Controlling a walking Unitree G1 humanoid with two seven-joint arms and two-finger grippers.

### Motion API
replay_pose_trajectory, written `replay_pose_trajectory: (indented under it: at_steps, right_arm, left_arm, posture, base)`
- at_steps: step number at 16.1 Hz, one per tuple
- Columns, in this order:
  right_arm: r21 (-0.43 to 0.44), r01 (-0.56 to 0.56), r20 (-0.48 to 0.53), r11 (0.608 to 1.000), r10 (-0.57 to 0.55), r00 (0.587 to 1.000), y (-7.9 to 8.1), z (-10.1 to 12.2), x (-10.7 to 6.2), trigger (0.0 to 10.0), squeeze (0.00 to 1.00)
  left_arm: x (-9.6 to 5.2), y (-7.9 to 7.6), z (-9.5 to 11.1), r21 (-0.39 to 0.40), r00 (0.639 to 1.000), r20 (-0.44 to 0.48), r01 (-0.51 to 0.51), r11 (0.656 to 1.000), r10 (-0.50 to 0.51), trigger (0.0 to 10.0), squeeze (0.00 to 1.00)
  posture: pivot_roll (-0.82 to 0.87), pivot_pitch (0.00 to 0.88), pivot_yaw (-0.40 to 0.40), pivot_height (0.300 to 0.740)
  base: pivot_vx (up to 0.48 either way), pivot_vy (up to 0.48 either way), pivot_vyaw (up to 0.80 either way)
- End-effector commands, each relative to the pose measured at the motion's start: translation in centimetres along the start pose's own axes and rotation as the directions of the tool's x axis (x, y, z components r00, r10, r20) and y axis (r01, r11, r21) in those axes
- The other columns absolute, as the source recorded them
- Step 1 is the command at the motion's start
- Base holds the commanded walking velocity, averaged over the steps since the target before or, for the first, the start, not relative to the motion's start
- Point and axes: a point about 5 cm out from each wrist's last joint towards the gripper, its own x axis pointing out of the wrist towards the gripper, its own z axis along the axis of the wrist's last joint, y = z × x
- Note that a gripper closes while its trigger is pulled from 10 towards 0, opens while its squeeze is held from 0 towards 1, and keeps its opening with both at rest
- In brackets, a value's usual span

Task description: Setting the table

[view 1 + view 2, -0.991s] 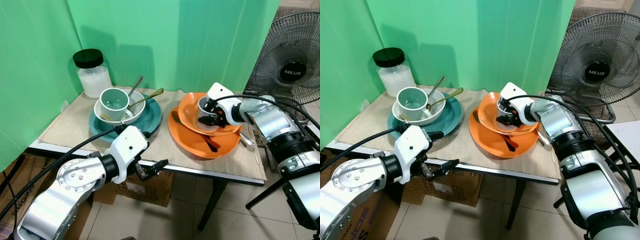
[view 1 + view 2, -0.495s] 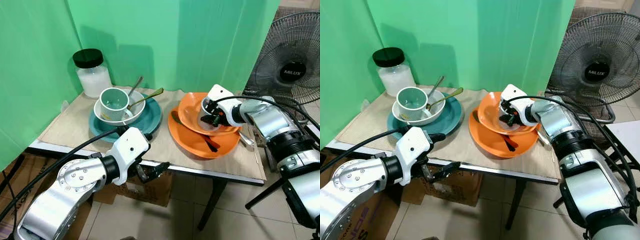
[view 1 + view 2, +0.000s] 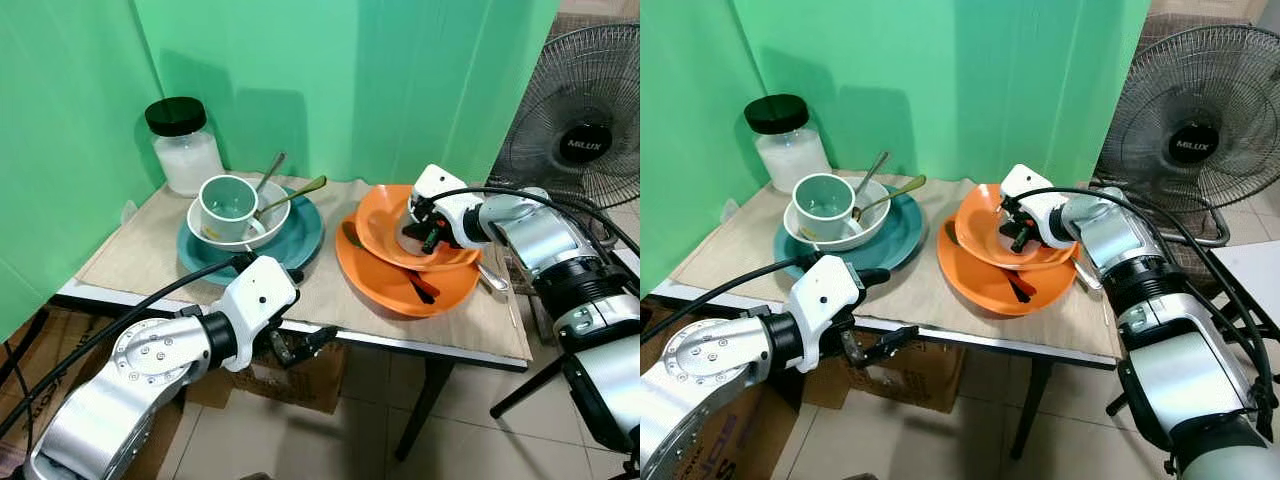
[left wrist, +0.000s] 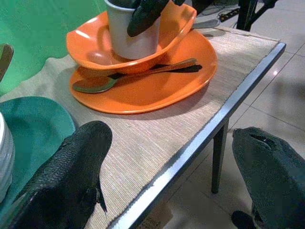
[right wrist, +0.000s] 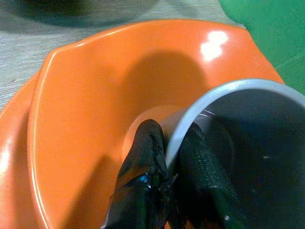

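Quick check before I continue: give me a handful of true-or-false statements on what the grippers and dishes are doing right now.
1. The right gripper pinches the rim of the grey cup. True.
2. The grey cup stands in the orange bowl. True.
3. The left gripper holds a spoon. False: it is open and holds nothing, at the table edge.
4. The green mug sits directly on the orange plate. False: it sits in the white bowl on the teal plate.
5. A spoon lies on the orange plate. True.
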Motion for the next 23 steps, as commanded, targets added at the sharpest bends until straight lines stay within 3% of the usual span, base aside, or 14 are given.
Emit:
replay_pose_trajectory:
  at_steps: [1,4,6,8,9,10,11,12,14,15,17,19,23]
  right_arm:
    - [-0.009,0.011,0.063,1.000,-0.010,0.998,-0.6,1.6,-0.6,0.0,0.00]
    - [0.027,0.046,0.216,0.999,-0.051,0.975,-1.4,3.7,-2.3,0.0,0.00]
    - [0.099,0.064,0.395,0.993,-0.098,0.913,-1.4,5.3,-4.6,0.0,0.00]
    - [0.200,0.098,0.504,0.975,-0.189,0.843,0.1,5.3,-6.3,0.0,0.00]
    - [0.217,0.132,0.519,0.967,-0.228,0.823,0.8,4.9,-6.6,5.3,0.00]
    - [0.225,0.180,0.535,0.958,-0.275,0.799,2.0,4.3,-7.0,10.0,0.00]
    - [0.228,0.198,0.549,0.953,-0.294,0.782,2.7,4.1,-7.3,10.0,0.00]
    - [0.319,0.202,0.548,0.926,-0.354,0.758,4.1,3.5,-7.9,10.0,0.00]
    - [0.469,0.272,0.550,0.841,-0.519,0.655,5.4,2.7,-9.5,10.0,0.00]
    - [0.489,0.266,0.566,0.831,-0.534,0.628,7.2,2.7,-9.7,10.0,0.00]
    - [0.482,0.282,0.575,0.829,-0.542,0.613,8.4,2.7,-9.4,10.0,0.00]
    - [0.521,0.293,0.552,0.802,-0.578,0.601,9.4,2.8,-9.0,10.0,0.00]
    - [0.560,0.333,0.501,0.759,-0.630,0.593,9.4,2.7,-9.0,10.0,0.00]
  left_arm:
    - [-0.1,0.0,0.3,0.033,1.000,0.003,-0.002,0.999,0.002,10.0,0.04]
    - [-0.2,0.6,0.6,0.040,0.999,0.023,-0.047,0.998,0.046,10.0,0.04]
    - [-0.3,1.9,1.2,0.026,0.984,0.071,-0.166,0.986,0.164,10.0,0.03]
    - [-0.5,3.0,1.2,-0.013,0.949,0.085,-0.303,0.953,0.303,10.0,0.04]
    - [-0.6,3.1,1.2,-0.022,0.936,0.091,-0.340,0.940,0.340,10.0,0.02]
    - [-0.6,3.3,1.3,-0.041,0.915,0.100,-0.389,0.920,0.391,10.0,0.03]
    - [-0.6,3.3,1.4,-0.049,0.903,0.106,-0.414,0.909,0.417,10.0,0.03]
    - [-0.8,3.5,1.4,-0.081,0.865,0.093,-0.486,0.870,0.492,10.0,0.03]
    - [-1.2,3.5,1.8,-0.161,0.800,0.125,-0.567,0.808,0.587,10.0,0.03]
    - [-1.4,3.1,1.8,-0.160,0.776,0.137,-0.596,0.787,0.616,10.0,0.03]
    - [-1.5,3.0,1.8,-0.184,0.748,0.142,-0.624,0.760,0.648,10.0,0.04]
    - [-2.0,3.1,1.4,-0.228,0.703,0.113,-0.670,0.707,0.702,10.0,0.03]
    - [-2.7,2.9,1.0,-0.238,0.678,0.092,-0.696,0.678,0.729,10.0,0.04]
  posture:
    - [-0.04,0.000,0.027,0.740]
    - [-0.03,0.000,0.026,0.740]
    - [-0.03,0.000,0.022,0.740]
    - [-0.03,0.000,0.017,0.740]
    - [-0.03,0.000,0.017,0.740]
    - [-0.03,0.000,0.017,0.740]
    - [-0.03,0.000,0.020,0.740]
    - [-0.03,0.000,0.017,0.740]
    - [-0.04,0.000,0.015,0.740]
    - [-0.03,0.000,0.011,0.740]
    - [-0.03,0.000,0.006,0.740]
    - [-0.02,0.000,-0.007,0.740]
    - [-0.01,0.000,-0.022,0.740]
  base:
    - [0.000,0.000,0.00]
    - [0.000,0.000,0.00]
    - [0.000,0.000,0.00]
    - [0.000,0.000,0.00]
    - [0.000,0.000,0.00]
    - [0.000,0.000,0.00]
    - [0.000,0.000,0.00]
    - [0.000,0.000,0.00]
    - [0.000,0.000,0.00]
    - [0.000,0.000,0.00]
    - [0.000,0.000,-0.68]
    - [0.000,0.000,-0.77]
    - [0.000,0.000,-0.78]
